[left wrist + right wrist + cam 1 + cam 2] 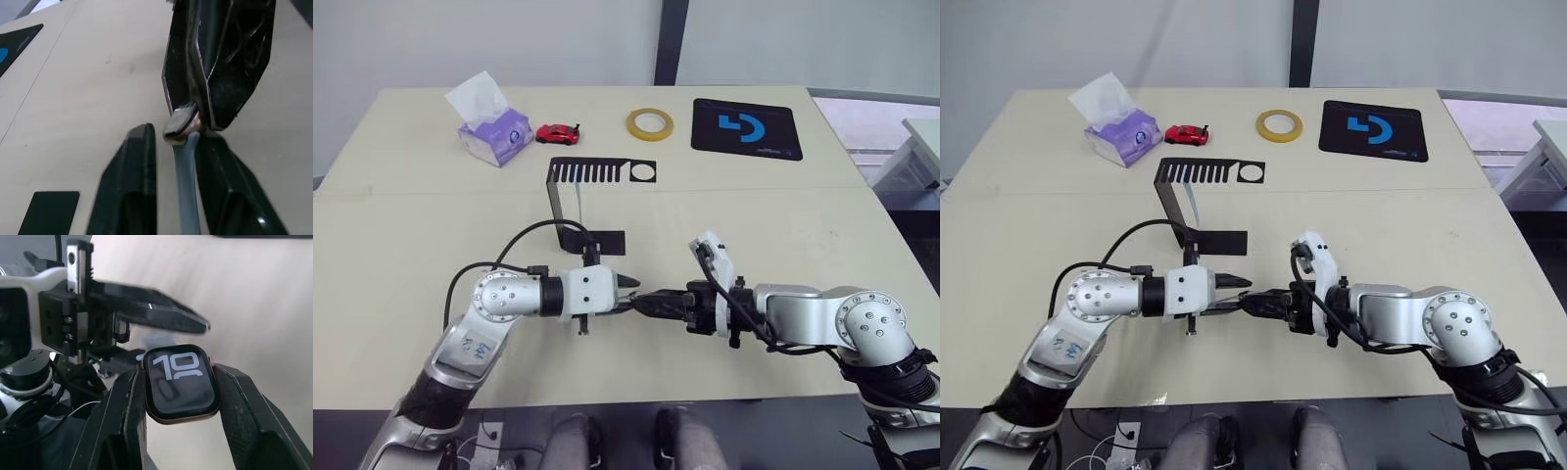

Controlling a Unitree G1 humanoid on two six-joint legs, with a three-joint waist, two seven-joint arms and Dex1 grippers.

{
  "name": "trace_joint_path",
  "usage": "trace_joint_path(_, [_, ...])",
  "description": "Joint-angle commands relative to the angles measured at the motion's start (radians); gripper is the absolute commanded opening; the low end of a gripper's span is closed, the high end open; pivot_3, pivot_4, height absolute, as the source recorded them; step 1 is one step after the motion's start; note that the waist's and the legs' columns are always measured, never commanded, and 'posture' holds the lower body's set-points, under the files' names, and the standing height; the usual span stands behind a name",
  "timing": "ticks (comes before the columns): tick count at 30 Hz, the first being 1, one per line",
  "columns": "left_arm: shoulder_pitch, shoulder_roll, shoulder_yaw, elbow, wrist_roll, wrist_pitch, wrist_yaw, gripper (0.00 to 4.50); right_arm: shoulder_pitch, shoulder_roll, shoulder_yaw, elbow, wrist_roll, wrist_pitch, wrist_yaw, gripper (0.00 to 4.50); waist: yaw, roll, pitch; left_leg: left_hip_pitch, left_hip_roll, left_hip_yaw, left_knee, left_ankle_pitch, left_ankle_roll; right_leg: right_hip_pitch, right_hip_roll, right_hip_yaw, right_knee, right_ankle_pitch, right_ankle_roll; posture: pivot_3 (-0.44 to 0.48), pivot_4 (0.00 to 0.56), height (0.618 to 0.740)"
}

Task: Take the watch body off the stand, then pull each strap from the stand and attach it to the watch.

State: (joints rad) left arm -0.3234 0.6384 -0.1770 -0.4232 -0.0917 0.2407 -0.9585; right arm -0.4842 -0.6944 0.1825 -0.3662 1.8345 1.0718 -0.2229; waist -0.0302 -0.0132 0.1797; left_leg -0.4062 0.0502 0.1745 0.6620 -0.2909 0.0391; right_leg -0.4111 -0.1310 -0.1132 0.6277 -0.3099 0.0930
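Black right gripper (178, 382) is pinching the watch body (180, 384) between its two fingers, screen with white digits facing the wrist camera. Left gripper (176, 147) is opening around a pale blue-grey strap (187, 191), its end touching the watch body's edge. Both grippers are meeting tip to tip above the table (411, 225), near the front edge. Black stand (570, 201) is sitting upright just behind them. Tissue box (492, 132), red toy car (557, 133), tape roll (649, 123) and black mat (746, 128) are lying well beyond.
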Motion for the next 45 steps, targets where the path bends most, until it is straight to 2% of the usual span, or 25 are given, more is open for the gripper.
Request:
trace_joint_path(1, [0.105,0.117,0.151,-0.013,-0.078,-0.040,-0.079,3.39,0.002,-0.025,-0.034,-0.050,-0.035,0.007,0.076,1.68,-0.003,0.000,0.000,0.000,0.001,0.000,0.000,0.000,-0.001,0.000,0.001,0.000,0.000,0.000,0.000,0.000,0.150,0.740])
trace_joint_path(3, [0.160,0.170,0.217,0.015,-0.114,-0.076,-0.117,4.32,0.003,-0.040,-0.043,-0.067,-0.103,0.012,0.146,1.68,0.002,0.000,0.000,0.000,0.001,0.000,0.000,0.001,-0.001,-0.001,0.001,0.000,0.000,0.000,0.000,0.000,0.150,0.740])
trace_joint_path(4, [0.179,0.188,0.240,0.026,-0.129,-0.095,-0.132,4.50,0.004,-0.045,-0.046,-0.076,-0.138,0.010,0.182,1.68,0.003,0.000,0.000,0.000,0.001,0.000,0.000,0.001,-0.001,-0.001,0.001,0.000,0.000,0.000,0.000,0.000,0.150,0.740])
trace_joint_path(8, [0.249,0.199,0.409,0.088,-0.322,-0.082,-0.206,4.50,0.010,-0.084,-0.028,-0.176,-0.494,-0.121,0.480,1.68,0.012,0.000,0.000,-0.001,-0.001,0.000,0.000,-0.001,0.002,0.000,-0.002,0.000,-0.001,0.000,0.000,0.000,0.150,0.740])
trace_joint_path(11, [0.271,0.186,0.470,0.097,-0.426,-0.049,-0.225,4.50,0.037,-0.113,0.042,-0.233,-0.837,-0.351,0.697,1.68,0.014,0.000,0.000,-0.001,-0.001,0.000,0.001,-0.002,0.002,0.000,-0.002,0.000,-0.002,0.000,0.001,0.000,0.150,0.740])
trace_joint_path(14, [0.301,0.188,0.490,0.095,-0.460,-0.046,-0.238,4.50,0.082,-0.118,0.130,-0.209,-1.195,-0.696,0.888,1.68,0.011,0.000,0.000,-0.001,-0.001,0.001,0.001,-0.003,0.001,0.000,-0.001,-0.001,-0.002,0.000,0.001,0.000,0.150,0.740])
trace_joint_path(18, [0.305,0.180,0.501,0.076,-0.484,-0.044,-0.217,4.50,0.110,-0.082,0.175,-0.106,-1.486,-1.051,1.008,1.68,0.004,0.000,0.000,0.000,-0.001,0.002,0.001,-0.002,0.000,0.000,0.001,-0.004,-0.001,0.000,0.002,0.000,0.150,0.740])
trace_joint_path(24, [0.348,0.188,0.503,0.043,-0.507,-0.065,-0.248,4.50,0.128,-0.037,0.183,0.008,-1.721,-1.316,1.051,1.68,0.002,0.000,0.000,0.001,-0.001,0.002,0.001,-0.002,-0.001,0.000,0.001,-0.006,0.000,0.000,0.002,0.000,0.150,0.740])
trace_joint_path(27, [0.345,0.192,0.499,0.038,-0.519,-0.058,-0.250,4.50,0.142,-0.018,0.174,0.019,-1.766,-1.348,1.051,1.68,0.002,0.000,0.000,0.001,-0.001,0.002,0.001,-0.001,-0.002,0.000,0.001,-0.005,0.000,0.000,0.001,0.000,0.150,0.740])
trace_joint_path(33, [0.317,0.171,0.463,0.029,-0.478,-0.129,-0.239,4.50,0.167,0.007,0.159,0.001,-1.744,-1.302,1.075,1.68,0.003,0.000,0.000,0.001,-0.001,0.002,0.001,-0.001,-0.001,0.000,0.000,-0.002,0.000,0.000,0.001,0.000,0.150,0.740])
trace_joint_path(37, [0.306,0.143,0.436,0.012,-0.455,-0.168,-0.212,4.50,0.179,0.031,0.138,-0.045,-1.663,-1.129,1.074,1.68,0.003,0.000,0.000,0.001,-0.001,0.001,0.002,-0.001,-0.001,0.001,0.000,0.000,0.000,0.000,0.001,0.000,0.150,0.740])
trace_joint_path(41, [0.297,0.111,0.365,-0.010,-0.357,-0.260,-0.179,4.50,0.185,0.071,0.069,-0.148,-1.365,-0.723,1.018,1.68,0.003,0.000,0.000,0.001,-0.001,0.000,0.002,-0.001,-0.001,0.001,0.000,0.000,0.000,0.000,0.001,0.000,0.150,0.740])
trace_joint_path(45, [0.260,0.074,0.288,-0.005,-0.217,-0.310,-0.090,4.50,0.147,0.078,-0.006,-0.199,-1.092,-0.363,0.931,1.68,0.004,0.000,0.000,0.001,-0.001,0.000,0.002,-0.002,0.000,0.001,-0.001,0.000,0.000,0.000,0.001,0.000,0.150,0.740])
